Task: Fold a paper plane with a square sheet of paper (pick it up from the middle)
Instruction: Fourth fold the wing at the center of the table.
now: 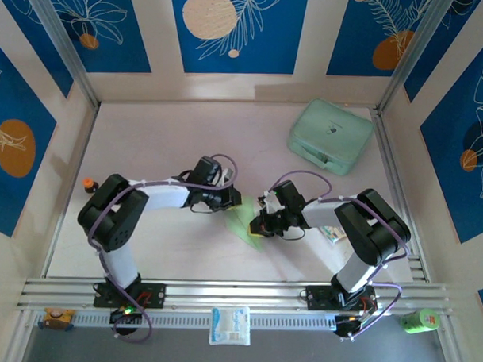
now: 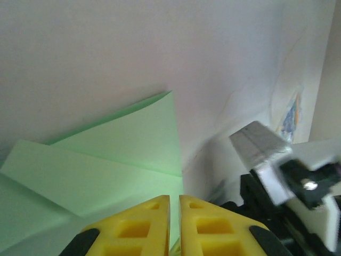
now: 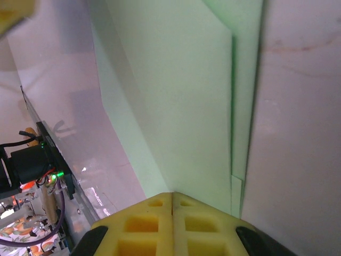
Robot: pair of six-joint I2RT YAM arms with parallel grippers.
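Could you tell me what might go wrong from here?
The left gripper and right gripper are very close together at the folded paper, so a small move could knock them together. The right one's shut fingers sit at the thin paper; dragging could tear it or shift the crease. Layer edges look slightly offset in the right wrist view, so the result may end up lopsided.

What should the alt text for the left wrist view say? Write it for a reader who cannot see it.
Light-green paper, folded into overlapping pointed layers, lies on a pale table. The yellow fingers of the left tool, almost together, sit at its near edge; the right arm's grey and black end shows at right.
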